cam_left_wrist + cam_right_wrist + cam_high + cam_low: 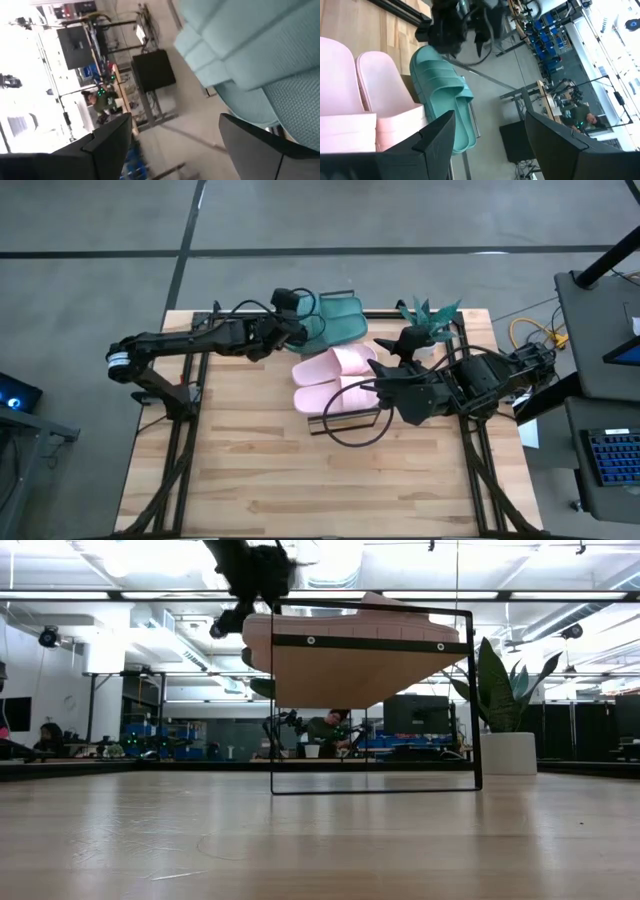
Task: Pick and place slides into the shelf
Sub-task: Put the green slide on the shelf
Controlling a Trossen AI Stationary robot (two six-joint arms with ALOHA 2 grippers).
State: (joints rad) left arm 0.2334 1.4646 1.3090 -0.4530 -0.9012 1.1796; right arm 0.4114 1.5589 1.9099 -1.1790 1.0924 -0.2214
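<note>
Two pale pink slides (pixel 335 375) lie side by side on the shelf (pixel 345 420), with teal-green slides (pixel 338 320) just beyond them toward the far edge. The low view shows the shelf's (pixel 360 670) black wire frame end-on, with a pink slide (pixel 375 602) on top. My left gripper (pixel 300 330) hovers open at the left side of the teal slides. In its wrist view the gripper (pixel 182 145) has one finger close beside a teal slide (pixel 260 45). My right gripper (pixel 368 385) waits open just right of the pink slides (pixel 365 90), raised off the table, and the teal slide (pixel 445 95) is in its view.
A potted plant (pixel 430 315) stands at the far right of the table, behind the shelf (pixel 500 680). A black cable loop (pixel 355 430) hangs from the right arm over the table's middle. Bare wood (pixel 300 490) stretches toward the near edge. People sit in the room beyond.
</note>
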